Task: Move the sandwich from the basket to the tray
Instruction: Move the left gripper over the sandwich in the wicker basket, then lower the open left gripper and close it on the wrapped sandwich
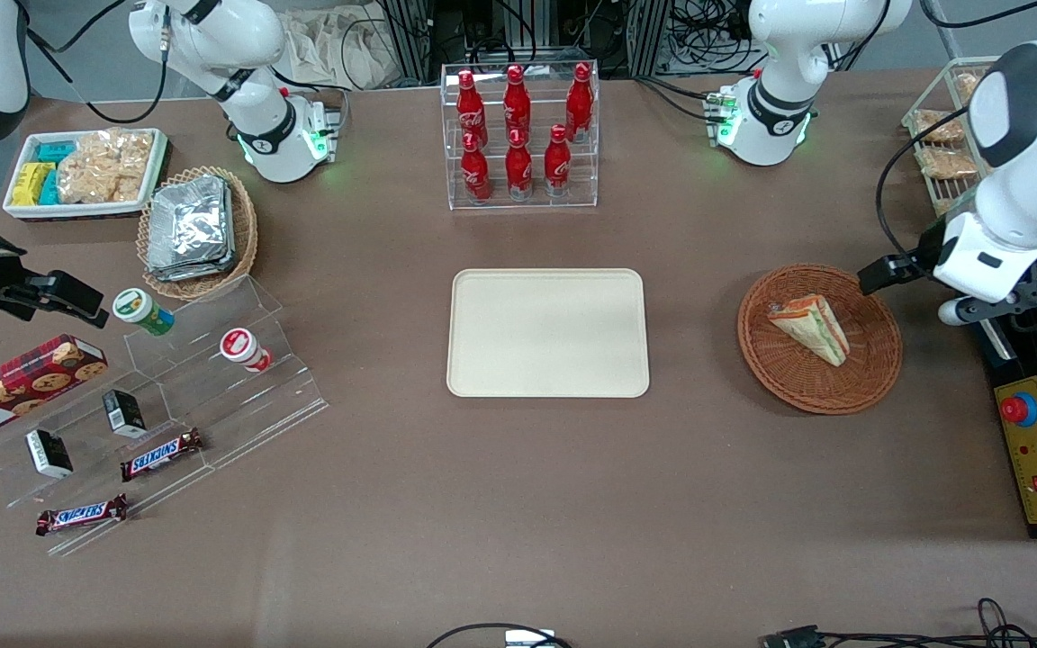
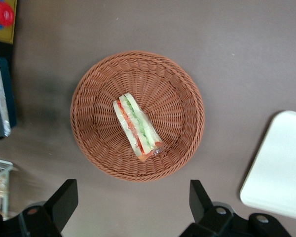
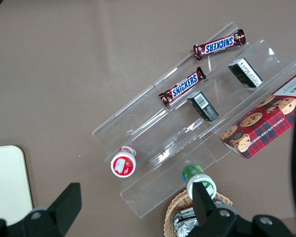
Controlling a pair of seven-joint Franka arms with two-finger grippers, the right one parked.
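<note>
Sandwich: lying on its side in the middle of the basket, filling edge of red, orange and green exposed; untouched by anything.
Basket: reddish-brown wicker, round and shallow, resting on the bench toward the working arm's end, well apart from the tray.
Tray: cream-beige, flat, rounded corners, sitting mid-bench, nothing on it; two rounded corners visible in the left wrist view.
End effector: raised above the bench just beside the basket's rim, fingers spread wide with nothing between them; sandwich and basket seen from straight above in the wrist view.
Bottle rack: clear stand of red bottles, farther from the front camera than the tray.
Bench: brown surface carrying everything.
Parked arm's end of the bench: tan basket of foil packets, white tray of snack packets, clear stepped stand with chocolate bars and small cups.
</note>
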